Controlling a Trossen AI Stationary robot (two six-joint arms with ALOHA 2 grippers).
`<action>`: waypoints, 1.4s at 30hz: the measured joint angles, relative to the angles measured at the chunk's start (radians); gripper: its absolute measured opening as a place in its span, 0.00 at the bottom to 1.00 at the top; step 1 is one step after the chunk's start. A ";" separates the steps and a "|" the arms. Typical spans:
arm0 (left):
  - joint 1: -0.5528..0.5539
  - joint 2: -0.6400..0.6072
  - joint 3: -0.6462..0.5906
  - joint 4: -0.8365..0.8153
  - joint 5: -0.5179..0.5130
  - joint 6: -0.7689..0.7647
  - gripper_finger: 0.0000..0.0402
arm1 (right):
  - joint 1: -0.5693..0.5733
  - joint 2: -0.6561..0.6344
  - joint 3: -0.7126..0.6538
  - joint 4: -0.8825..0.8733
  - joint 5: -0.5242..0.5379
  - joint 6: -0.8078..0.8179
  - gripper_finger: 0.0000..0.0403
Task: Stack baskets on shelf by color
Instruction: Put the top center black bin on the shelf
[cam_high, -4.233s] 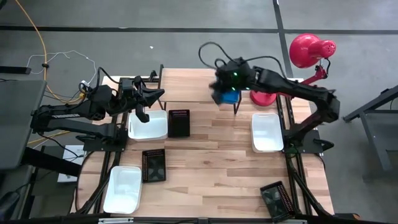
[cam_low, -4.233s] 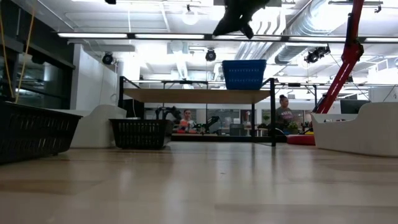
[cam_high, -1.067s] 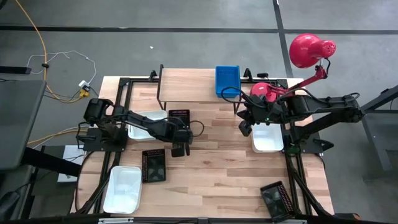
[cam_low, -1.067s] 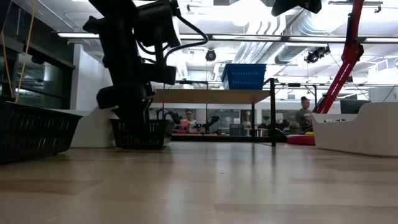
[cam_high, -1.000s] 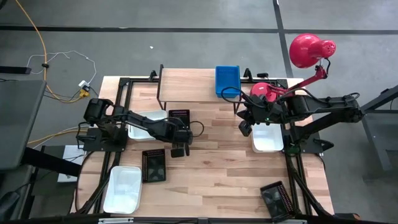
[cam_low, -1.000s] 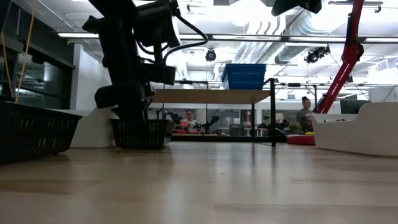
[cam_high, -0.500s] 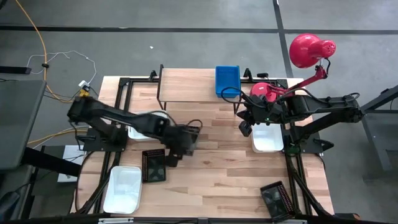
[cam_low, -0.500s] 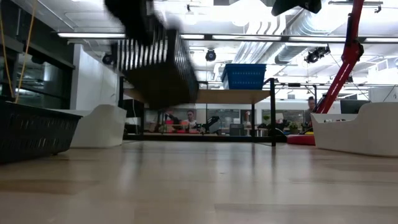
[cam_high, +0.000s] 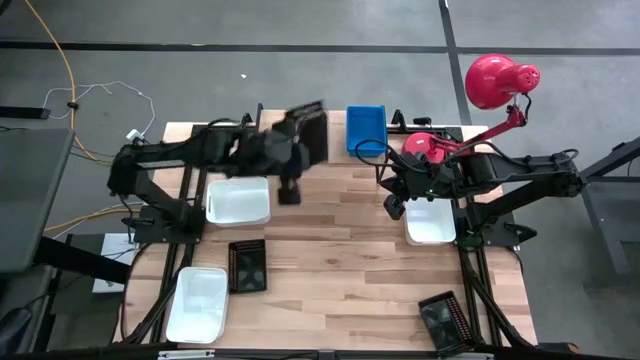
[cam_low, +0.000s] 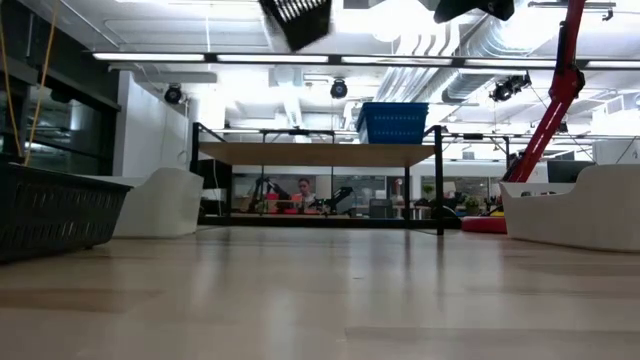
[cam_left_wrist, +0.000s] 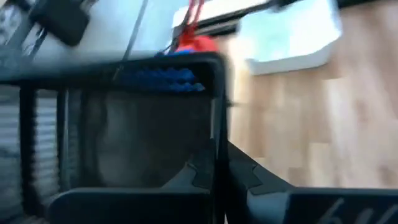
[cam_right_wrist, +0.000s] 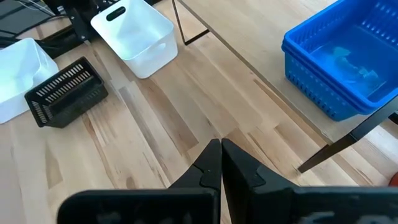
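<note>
Since a moment ago, my left jaws (cam_high: 297, 140) have lifted the black basket (cam_high: 311, 132) off the tabletop (cam_high: 350, 250) and swung it up over the shelf (cam_high: 290, 140), just beside the blue baskets (cam_high: 365, 131) stacked at the shelf's right end. They are clamped on its rim, and it hangs tilted above the plank. My right jaws (cam_right_wrist: 220, 155) are pressed together with nothing in them, hovering above the tabletop in front of the shelf's right end. Near the shelf lie two white baskets.
</note>
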 joint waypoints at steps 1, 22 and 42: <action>0.029 0.015 0.001 -0.006 0.000 0.003 0.00 | 0.000 0.000 0.000 0.001 0.000 0.000 0.00; 0.174 0.332 0.003 0.070 0.037 0.101 0.00 | 0.000 0.000 0.000 0.004 0.034 0.000 0.00; 0.207 0.372 0.003 0.101 0.038 0.153 0.00 | 0.000 0.000 0.000 0.028 0.034 0.000 0.00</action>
